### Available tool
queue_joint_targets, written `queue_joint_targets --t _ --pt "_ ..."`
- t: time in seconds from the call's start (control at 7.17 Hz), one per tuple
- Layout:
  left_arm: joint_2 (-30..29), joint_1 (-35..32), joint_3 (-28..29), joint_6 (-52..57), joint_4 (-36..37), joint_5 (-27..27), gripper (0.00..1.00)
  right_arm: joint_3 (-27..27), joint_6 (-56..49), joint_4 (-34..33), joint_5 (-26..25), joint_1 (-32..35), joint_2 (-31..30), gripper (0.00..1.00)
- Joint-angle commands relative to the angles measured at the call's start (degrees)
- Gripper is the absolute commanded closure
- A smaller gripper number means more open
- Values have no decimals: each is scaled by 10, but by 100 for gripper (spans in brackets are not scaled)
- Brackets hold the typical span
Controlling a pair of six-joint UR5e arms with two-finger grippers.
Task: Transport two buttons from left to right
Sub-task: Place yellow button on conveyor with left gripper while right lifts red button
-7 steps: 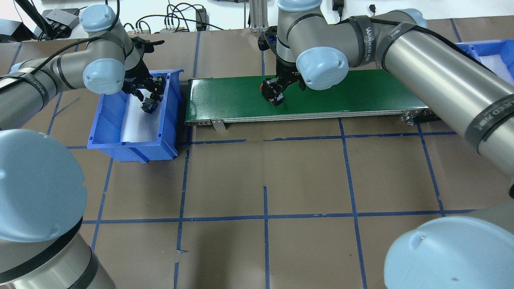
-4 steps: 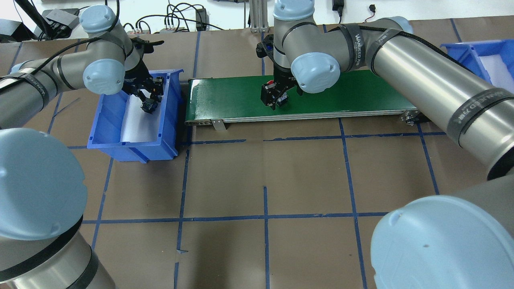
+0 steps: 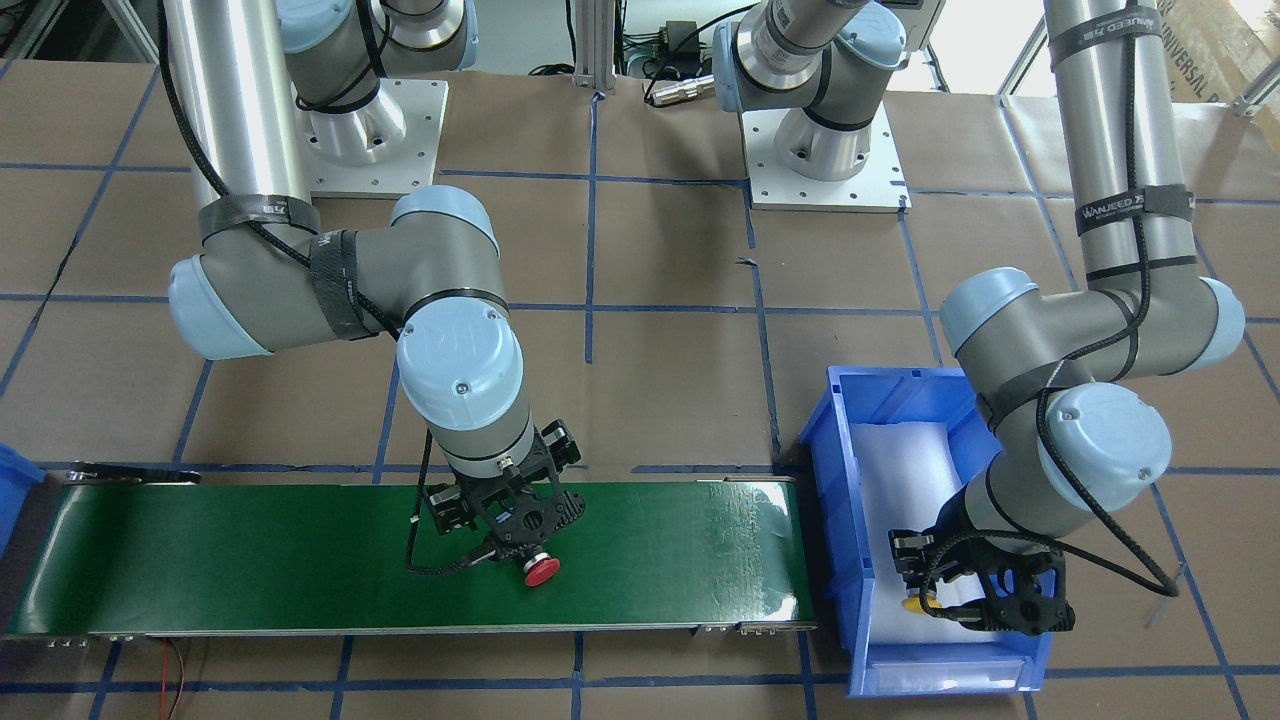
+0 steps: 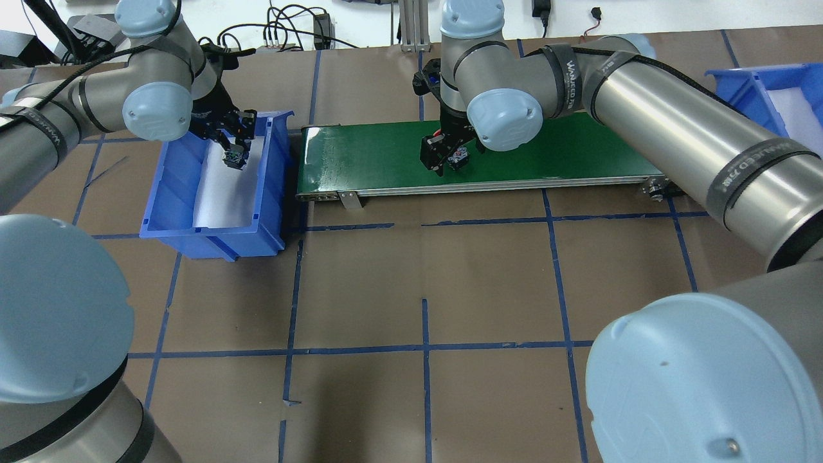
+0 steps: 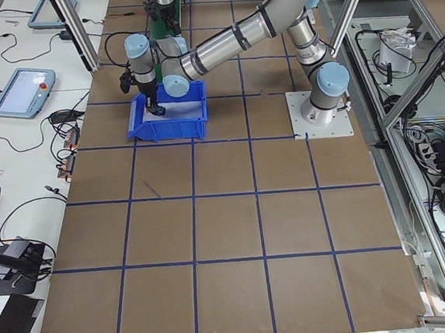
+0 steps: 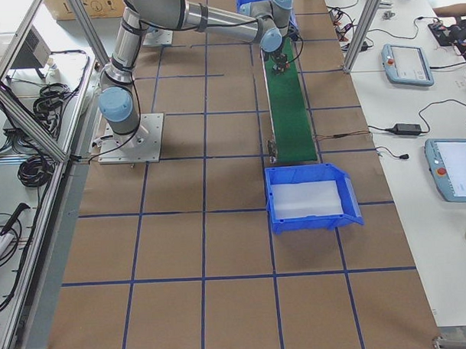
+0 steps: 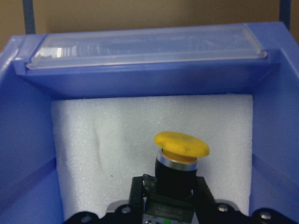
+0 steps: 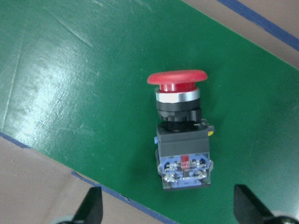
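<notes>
Two-arm transfer of push-buttons across the tabletop [image 4: 488, 276], with a green conveyor belt [image 3: 250, 560] as the link between stations. The left gripper [image 4: 231, 151] reaches into the blue bin [image 3: 835, 520] on the robot's left. Its jaws pinch the dark switch body of the yellow button [image 7: 181, 144], leaving the mushroom cap free and pointing forward. The button hangs above the white foam [image 7: 117, 154] that lines the bin floor, a grip on the boxy body being judged steadier than one on the rounded cap. The red button [image 8: 180, 130] lies on its side about mid-length on the belt, cap pointing away from the wrist camera and terminal end toward it. The right gripper [image 8: 169, 205] hovers over it with jaws spread wide, one fingertip on either side of the terminal end and neither touching the button. The spread straddles the flat sides of the switch body, which suits closing on it. The second blue bin [image 6: 349, 209], just past the belt's far end on the robot's right, is the likely destination; it shows only foam, so by this judgement neither button is delivered yet.
</notes>
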Motion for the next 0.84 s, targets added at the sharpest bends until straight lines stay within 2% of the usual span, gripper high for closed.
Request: queue_joint_targets --t 0.0,0.42,0.56,0.7 --pt "36 -2 3 -10 -28 0 64 -1 -8 -1 -1 -4 1 4" --pt "127 -14 23 -52 -114 5 63 -1 -23 -13 1 -19 10 5" --pt "142 -16 42 -64 -151 5 63 -1 -27 -18 1 -19 10 6" --pt "144 -31 58 -92 -169 5 62 0 -28 -18 1 -21 12 11"
